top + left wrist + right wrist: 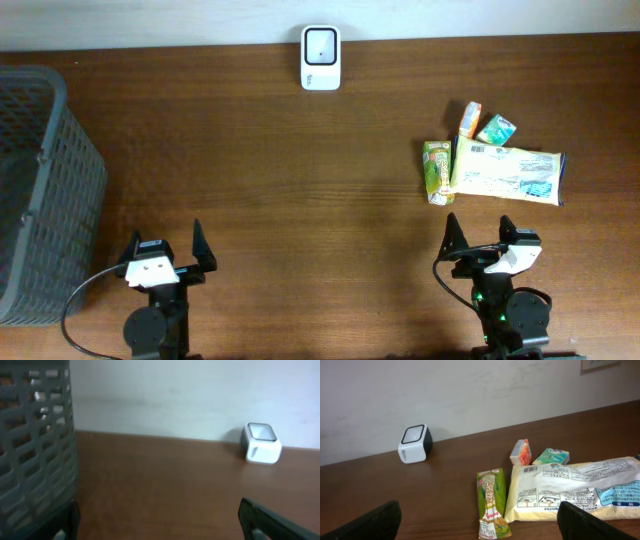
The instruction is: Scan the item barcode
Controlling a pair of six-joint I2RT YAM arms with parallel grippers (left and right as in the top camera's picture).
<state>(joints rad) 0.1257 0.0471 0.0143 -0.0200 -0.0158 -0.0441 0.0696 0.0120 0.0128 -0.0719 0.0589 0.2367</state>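
The surface (290, 190) was dark brown wood grain and filled nearly all of the overhead view. A plain off-white wall (470, 390) met its far edge and carried faint scuff marks. A pale wall plate (601, 364) sat high at right, cut by the frame edge. Light was even and diffuse, with a dull sheen on the wood.
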